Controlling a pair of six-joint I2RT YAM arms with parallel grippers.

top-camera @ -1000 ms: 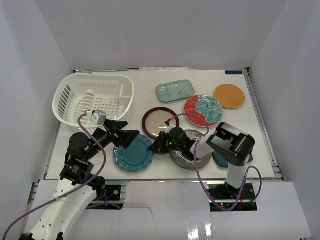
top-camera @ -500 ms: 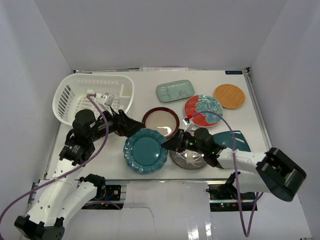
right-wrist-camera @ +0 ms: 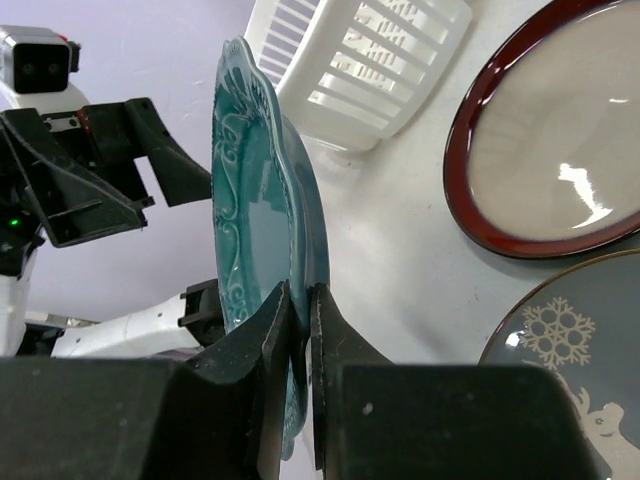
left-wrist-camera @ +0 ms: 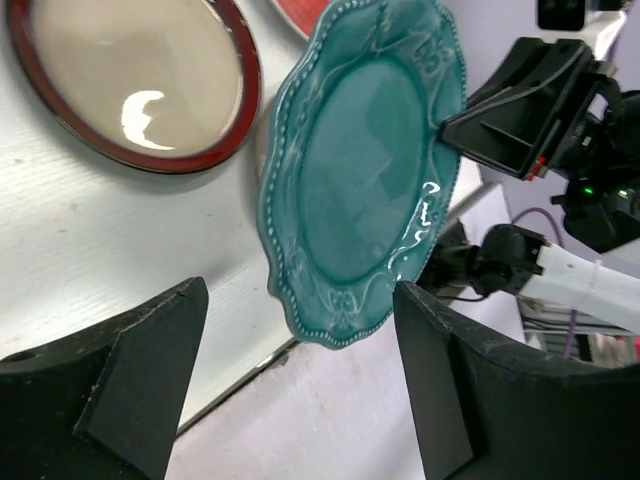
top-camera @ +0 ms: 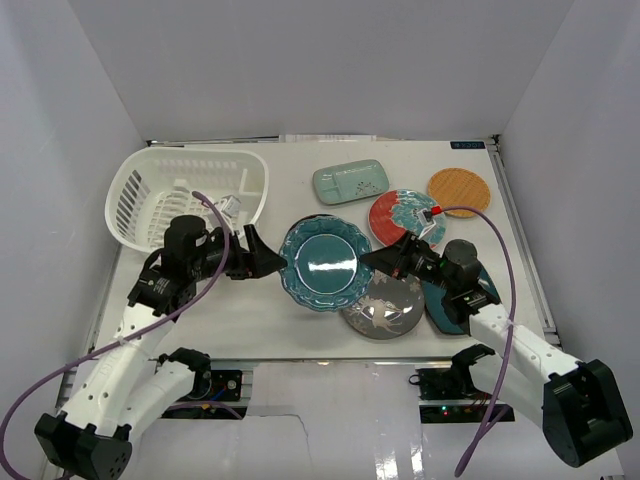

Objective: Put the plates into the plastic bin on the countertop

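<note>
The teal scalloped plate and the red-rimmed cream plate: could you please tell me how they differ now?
The teal scalloped plate is held up, tilted, by the right gripper; the red-rimmed cream plate lies flat on the countertop. The teal plate's rim is wavy; the cream plate's is smooth. Both are round and glossy.

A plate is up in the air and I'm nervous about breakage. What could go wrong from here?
1. The right gripper pinches the teal plate only at its rim, with the plate slightly tilted. It may pivot or slip and fall onto the red-rimmed plate nearby.
2. The left gripper is open at the plate's other edge and not gripping. If the right lets go before the left closes, the plate likely drops.
</note>
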